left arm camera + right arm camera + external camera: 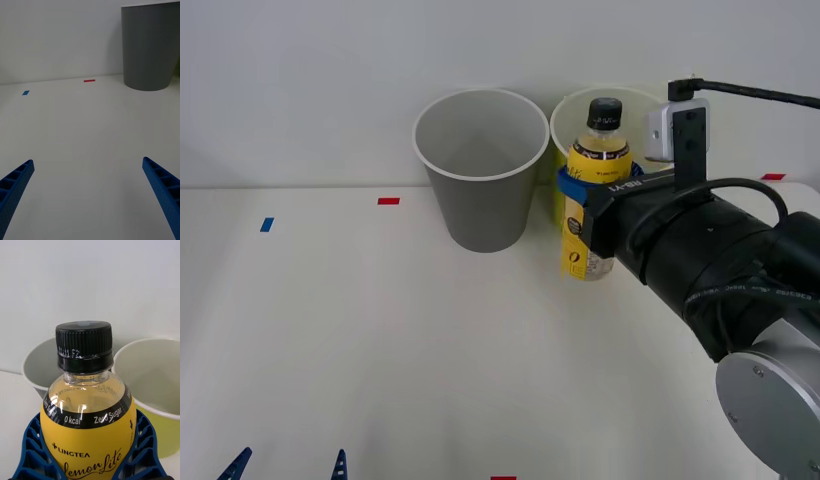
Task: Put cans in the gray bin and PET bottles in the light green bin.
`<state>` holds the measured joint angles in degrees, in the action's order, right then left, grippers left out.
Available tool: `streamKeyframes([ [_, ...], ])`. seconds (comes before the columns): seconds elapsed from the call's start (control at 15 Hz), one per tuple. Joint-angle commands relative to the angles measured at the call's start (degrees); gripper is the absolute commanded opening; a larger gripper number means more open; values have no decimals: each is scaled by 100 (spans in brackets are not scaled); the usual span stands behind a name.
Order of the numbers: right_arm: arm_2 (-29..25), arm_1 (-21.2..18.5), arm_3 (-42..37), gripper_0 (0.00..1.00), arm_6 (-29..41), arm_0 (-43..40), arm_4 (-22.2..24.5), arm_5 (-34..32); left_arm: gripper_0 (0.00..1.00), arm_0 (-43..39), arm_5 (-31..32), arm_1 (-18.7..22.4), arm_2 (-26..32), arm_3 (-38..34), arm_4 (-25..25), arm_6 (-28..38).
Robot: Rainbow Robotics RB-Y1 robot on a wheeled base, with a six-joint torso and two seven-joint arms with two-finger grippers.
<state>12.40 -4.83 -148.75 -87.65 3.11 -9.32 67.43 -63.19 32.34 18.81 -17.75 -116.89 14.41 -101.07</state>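
1. Right gripper [572, 196] up at the far right of the white table [380, 340], blue ribbed fingers [32, 442] clamped on either side of the small yellow PET bottle with a black ribbed cap, clear golden neck and printed label [593, 190].
2. Bottle upright in the grasp, cap on top, label band reading "0 kcal" and "Zero Sugar" in the right wrist view [88, 420].
3. Seen from the front, bottle in front of the round tapered yellow-green bin with a white rim and cream inside [565, 125], cap level with the rim; cannot tell how high the base sits above the table.
4. Round tapered dark gray bin with a white rim and pale inside [480, 170] standing just beside the yellow-green one, to its left, rims close together.
5. Both bins showing behind the bottle in the right wrist view, gray [35, 369] on one side, yellow-green [150, 378] on the other.
6. Left gripper [285, 468] low at the near left edge of the table, blue fingers [17, 183] spread wide apart, nothing between them.
7. Small red tape mark [388, 201] and blue tape mark [267, 224] on the table, left of the gray bin, well apart from the bottle.
8. Another red mark [503, 478] at the near edge.
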Motion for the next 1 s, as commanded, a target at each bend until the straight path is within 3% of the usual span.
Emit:
streamKeyframes([
  [0.07,-458,78,-125,0,99,867,80,798,100,0,0,0,0,0,0,0],
  [0.27,-985,105,12,0,108,1509,-78,930,100,0,0,0,0,0,0,0],
  [0.4,-1732,96,417,0,29,2010,-658,930,100,0,0,0,0,0,0,0],
  [0.6,-2400,8,1137,0,-121,2528,-1107,737,100,0,0,0,0,0,0,0],
  [1.0,-2119,-616,2667,0,-261,2616,-1054,-1188,100,0,0,0,0,0,0,0],
])
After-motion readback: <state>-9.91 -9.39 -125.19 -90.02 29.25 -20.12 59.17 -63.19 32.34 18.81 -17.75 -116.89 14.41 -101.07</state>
